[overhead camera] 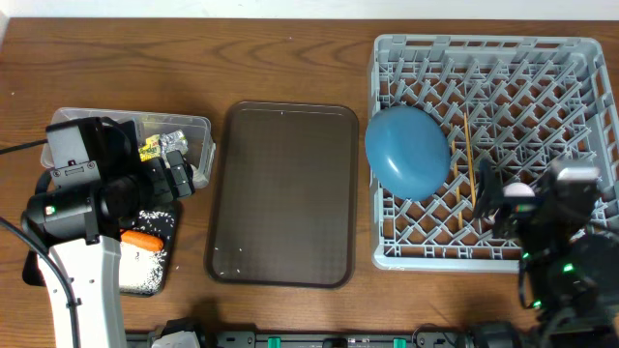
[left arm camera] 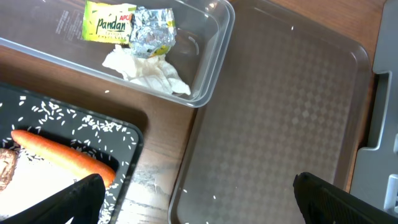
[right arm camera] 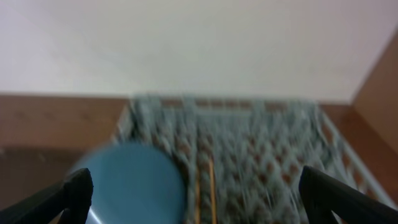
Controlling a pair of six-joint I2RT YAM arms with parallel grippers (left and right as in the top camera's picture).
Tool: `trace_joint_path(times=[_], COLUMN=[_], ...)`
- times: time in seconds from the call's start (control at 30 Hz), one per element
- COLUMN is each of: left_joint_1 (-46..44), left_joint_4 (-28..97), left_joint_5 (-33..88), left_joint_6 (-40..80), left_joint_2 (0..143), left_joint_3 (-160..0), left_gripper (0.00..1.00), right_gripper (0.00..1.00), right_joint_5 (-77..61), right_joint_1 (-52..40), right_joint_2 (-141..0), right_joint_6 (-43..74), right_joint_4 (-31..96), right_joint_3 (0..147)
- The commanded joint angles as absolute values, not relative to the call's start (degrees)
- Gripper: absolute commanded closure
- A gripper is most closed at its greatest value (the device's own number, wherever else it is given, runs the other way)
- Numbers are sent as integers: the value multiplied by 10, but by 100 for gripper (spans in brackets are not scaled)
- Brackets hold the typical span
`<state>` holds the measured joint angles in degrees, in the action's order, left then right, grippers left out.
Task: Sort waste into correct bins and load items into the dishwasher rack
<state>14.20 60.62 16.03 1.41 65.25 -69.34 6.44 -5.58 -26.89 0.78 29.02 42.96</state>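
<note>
The grey dishwasher rack (overhead camera: 542, 87) holds the blue plate (overhead camera: 406, 150) and the wooden chopsticks (overhead camera: 469, 159). My right gripper (right arm camera: 196, 205) is open and empty above the rack's front, facing the plate (right arm camera: 134, 180) and chopsticks (right arm camera: 211, 183); this view is blurred. My left gripper (left arm camera: 199, 208) is open and empty above the gap between the black tray (left arm camera: 134, 134) and the serving tray. The clear tub (left arm camera: 211, 68) holds the snack wrapper (left arm camera: 118, 25) and the tissue (left arm camera: 149, 71). The carrot (left arm camera: 62, 155), rice (left arm camera: 50, 115) and brown lump (left arm camera: 5, 168) lie in the black tray. Part of a white cup shows in the rack; the bowl is out of view.
The large dark-brown serving tray (overhead camera: 285, 193) lies between the bins and the rack, with a few rice grains at its near left corner (left arm camera: 214, 193). The left arm's body (overhead camera: 77, 193) covers part of both bins. The rack's edge (left arm camera: 382, 112) shows at the right.
</note>
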Motion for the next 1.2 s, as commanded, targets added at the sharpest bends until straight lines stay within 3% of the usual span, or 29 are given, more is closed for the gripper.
trace_joint_path(times=[0.0, 0.33, 0.6, 1.17], left_joint_1=[144, 144, 144, 144], left_joint_4=[608, 608, 608, 608], left_joint_5=[154, 154, 154, 154], left_joint_6=[6, 6, 6, 6], left_joint_2=[655, 655, 655, 655], left_joint_3=[-705, -705, -705, -705], left_gripper=[2, 2, 2, 2], right_gripper=[1, 1, 1, 1], right_joint_5=[66, 57, 55, 56], right_joint_1=[-28, 6, 6, 6], right_joint_2=[-210, -22, -3, -4], right_joint_6=[-3, 43, 43, 42], right_joint_4=[272, 137, -4, 37], right_joint_3=[351, 110, 6, 3])
